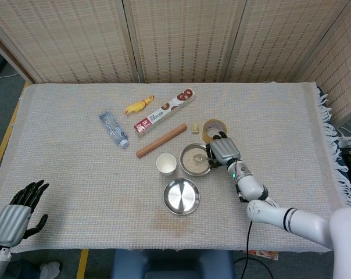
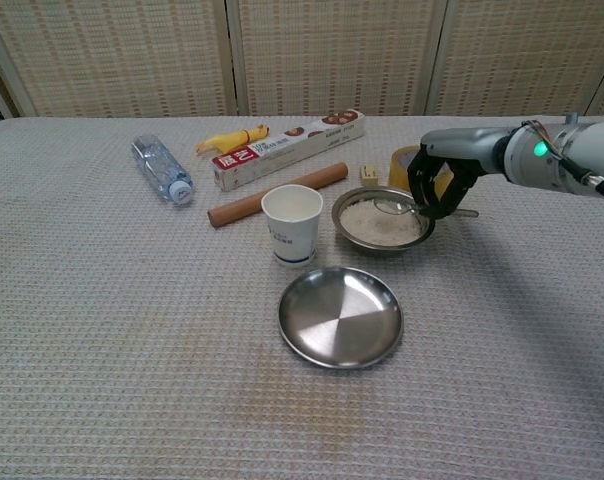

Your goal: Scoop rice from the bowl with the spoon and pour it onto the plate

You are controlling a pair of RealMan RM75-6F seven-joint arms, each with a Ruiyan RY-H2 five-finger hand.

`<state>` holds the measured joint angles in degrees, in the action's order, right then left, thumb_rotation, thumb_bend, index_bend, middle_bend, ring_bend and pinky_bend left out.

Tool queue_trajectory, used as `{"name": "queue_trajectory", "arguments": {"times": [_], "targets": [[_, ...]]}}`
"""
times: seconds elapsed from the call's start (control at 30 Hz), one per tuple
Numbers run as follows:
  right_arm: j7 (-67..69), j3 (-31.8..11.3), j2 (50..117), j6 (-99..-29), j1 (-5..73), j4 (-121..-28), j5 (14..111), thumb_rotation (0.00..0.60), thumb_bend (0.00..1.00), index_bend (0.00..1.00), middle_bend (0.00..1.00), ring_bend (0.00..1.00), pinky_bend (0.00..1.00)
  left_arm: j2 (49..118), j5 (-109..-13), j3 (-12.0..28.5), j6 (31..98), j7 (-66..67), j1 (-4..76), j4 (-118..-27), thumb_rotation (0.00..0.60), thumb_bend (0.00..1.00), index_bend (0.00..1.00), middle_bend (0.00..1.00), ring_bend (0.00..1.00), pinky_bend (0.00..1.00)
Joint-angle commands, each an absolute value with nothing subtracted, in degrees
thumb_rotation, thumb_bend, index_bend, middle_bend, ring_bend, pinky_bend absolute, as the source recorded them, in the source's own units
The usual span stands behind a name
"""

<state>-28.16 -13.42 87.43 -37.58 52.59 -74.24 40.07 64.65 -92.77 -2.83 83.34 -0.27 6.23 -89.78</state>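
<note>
Since your right hand (image 2: 440,178) already has its fingers curled around the spoon (image 2: 394,207) handle at center-right of the chest view, keep that hold well back on the handle; the spoon looks like thin stiff metal, light, and probably slick against the finger pads, so I'd expect it to twist if the grip loosens. Its scoop sits inside the bowl (image 2: 351,235) near its middle, just above the rice (image 2: 377,222); I can't tell whether there's rice in it. Rice is loose and will slide off at any tilt, so carry level. The bowl looks light and could skid on the woven cloth if you push sideways. The plate (image 2: 340,316) lies just below the bowl toward frame bottom, bare, shallow rim, so grains may bounce; pour low. The paper cup (image 2: 291,224) stands close left of the bowl, easy to knock. Your left hand (image 1: 17,213) rests at the lower left of the head view, fingers spread, holding nothing.
</note>
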Motion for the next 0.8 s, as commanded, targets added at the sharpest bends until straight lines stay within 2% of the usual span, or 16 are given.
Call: {"name": "queue_trajectory", "arguments": {"times": [0.03, 0.43, 0.8], "targets": [[-27.1, -13.0, 87.0, -37.5, 53.0, -74.3, 40.6, 0.600, 0.35, 0.95, 0.59, 0.12, 0.00, 64.7, -92.7, -2.8, 83.2, -0.3, 6.3, -89.7, 0.600, 0.41, 0.00, 0.00, 0.00, 0.15], [-24.3, -12.8, 83.6, -39.4, 54.3, -78.9, 42.0, 0.600, 0.35, 0.95, 0.59, 0.12, 0.00, 64.6, -92.5, -2.8, 83.0, -0.7, 6.4, -89.7, 0.600, 0.40, 0.00, 0.00, 0.00, 0.15], [-27.9, -12.9, 82.9, -41.4, 59.4, -83.5, 37.6, 0.600, 0.35, 0.95, 0.59, 0.12, 0.00, 64.0, -92.8, -2.8, 83.8, -1.7, 6.1, -89.8, 0.600, 0.40, 0.00, 0.00, 0.00, 0.15]]}}
